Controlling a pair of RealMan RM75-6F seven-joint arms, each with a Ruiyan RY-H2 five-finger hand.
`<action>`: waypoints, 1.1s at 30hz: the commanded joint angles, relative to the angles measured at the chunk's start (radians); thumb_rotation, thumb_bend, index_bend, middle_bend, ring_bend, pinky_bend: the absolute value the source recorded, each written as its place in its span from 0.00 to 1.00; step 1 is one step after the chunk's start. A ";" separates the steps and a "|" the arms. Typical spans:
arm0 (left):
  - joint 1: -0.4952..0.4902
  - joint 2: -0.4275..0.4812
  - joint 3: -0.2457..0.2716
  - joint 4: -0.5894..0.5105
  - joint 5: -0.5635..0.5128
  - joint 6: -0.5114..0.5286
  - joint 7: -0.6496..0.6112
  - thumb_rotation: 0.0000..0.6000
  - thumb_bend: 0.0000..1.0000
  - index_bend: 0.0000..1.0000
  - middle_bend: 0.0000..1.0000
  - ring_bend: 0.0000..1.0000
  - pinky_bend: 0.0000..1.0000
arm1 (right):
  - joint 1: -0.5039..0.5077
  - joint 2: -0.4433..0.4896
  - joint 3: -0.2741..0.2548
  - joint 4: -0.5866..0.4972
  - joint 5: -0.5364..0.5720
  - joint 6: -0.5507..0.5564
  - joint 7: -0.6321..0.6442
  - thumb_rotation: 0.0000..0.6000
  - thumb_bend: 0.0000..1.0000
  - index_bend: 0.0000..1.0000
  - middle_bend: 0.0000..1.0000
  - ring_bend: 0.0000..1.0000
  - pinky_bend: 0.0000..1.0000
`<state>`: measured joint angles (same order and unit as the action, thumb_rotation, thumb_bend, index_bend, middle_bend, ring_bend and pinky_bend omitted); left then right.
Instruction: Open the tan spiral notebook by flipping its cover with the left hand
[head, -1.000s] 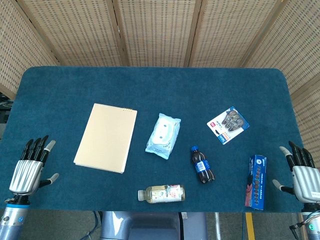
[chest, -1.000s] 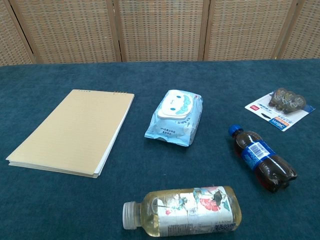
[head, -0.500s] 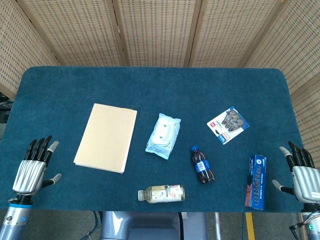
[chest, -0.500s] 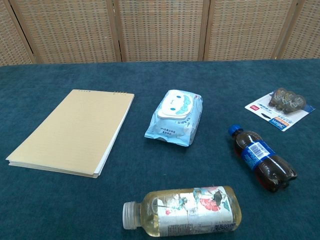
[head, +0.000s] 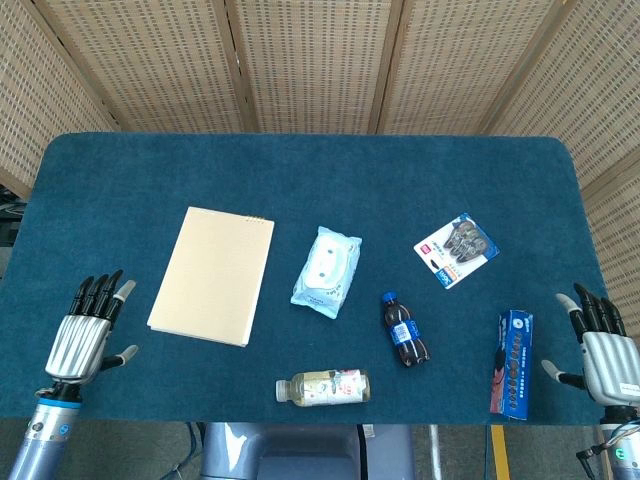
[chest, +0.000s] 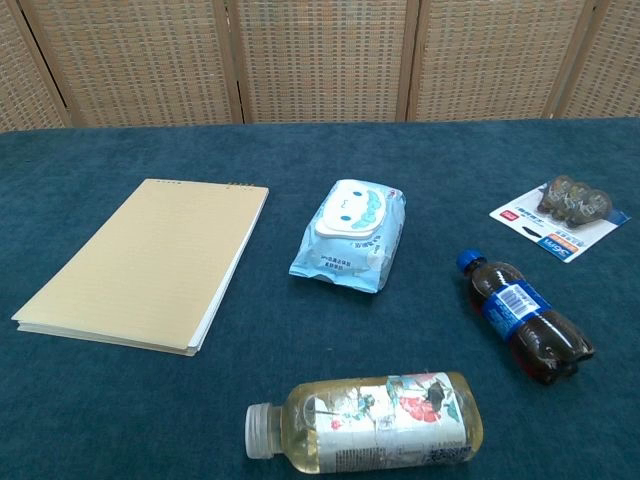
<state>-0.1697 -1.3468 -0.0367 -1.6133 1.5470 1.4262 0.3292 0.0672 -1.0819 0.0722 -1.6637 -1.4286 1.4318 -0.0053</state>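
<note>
The tan spiral notebook (head: 213, 274) (chest: 146, 261) lies closed and flat on the left part of the blue table, its spiral along the far edge. My left hand (head: 88, 332) hovers at the table's near left edge, to the left of the notebook and apart from it, fingers spread and empty. My right hand (head: 601, 350) sits at the near right corner, also spread and holding nothing. Neither hand appears in the chest view.
A blue wet-wipes pack (head: 326, 271) lies right of the notebook. A dark cola bottle (head: 404, 328) and a pale tea bottle (head: 324, 387) lie near the front edge. A blister card (head: 456, 248) and a blue box (head: 512, 362) are at the right.
My left hand has shifted right, closer to the notebook. The right hand and all objects stay put.
</note>
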 joint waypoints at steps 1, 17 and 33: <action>-0.021 -0.028 -0.006 0.005 -0.005 -0.025 0.032 1.00 0.00 0.00 0.00 0.00 0.00 | 0.000 0.001 0.001 0.000 0.002 -0.001 0.003 1.00 0.16 0.11 0.00 0.00 0.00; -0.102 -0.140 -0.014 0.034 -0.050 -0.142 0.161 1.00 0.11 0.00 0.00 0.00 0.00 | 0.001 0.004 0.003 -0.001 0.006 -0.006 0.030 1.00 0.16 0.11 0.00 0.00 0.00; -0.150 -0.214 -0.017 0.091 -0.110 -0.209 0.217 1.00 0.20 0.00 0.00 0.00 0.00 | 0.000 0.007 0.005 0.002 0.011 -0.008 0.055 1.00 0.16 0.11 0.00 0.00 0.00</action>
<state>-0.3174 -1.5584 -0.0514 -1.5258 1.4410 1.2205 0.5444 0.0671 -1.0751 0.0773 -1.6623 -1.4184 1.4237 0.0488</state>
